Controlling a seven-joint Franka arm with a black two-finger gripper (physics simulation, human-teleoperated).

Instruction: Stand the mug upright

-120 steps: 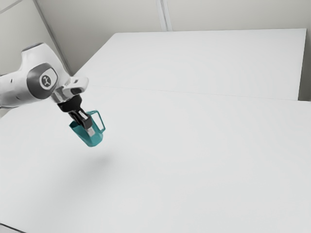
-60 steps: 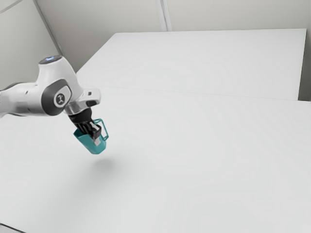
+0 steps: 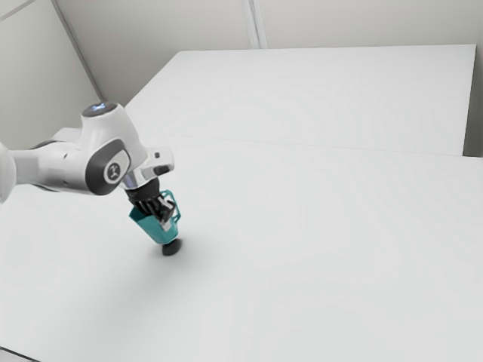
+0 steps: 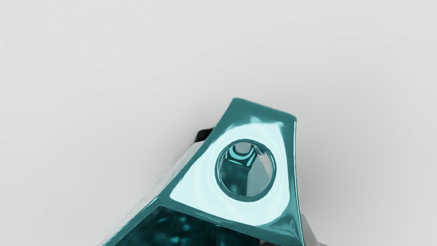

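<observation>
Pale walls (image 3: 362,23) are closing off the exterior view's twelve o'clock side, behind the white tabletop (image 3: 339,249). Arm (image 3: 56,166) is coming in from nine o'clock. The tool (image 3: 164,219) is angling down toward five o'clock and gripping the teal mug (image 3: 151,228), fingers standing apart with mug material between them; exact gap, can't tell. Mug is sitting at eight o'clock from the exterior view's center. It's leaning, not upright: mouth is facing eleven o'clock, base is pointing to five, handle (image 3: 178,210) is sticking out toward two. Dark patch (image 3: 172,248) is showing on the tabletop right by the base; can't tell if the base is touching down. Up close, the wrist view is showing a glossy teal face with a round ring (image 4: 245,198) in it, catching bright reflections.
</observation>
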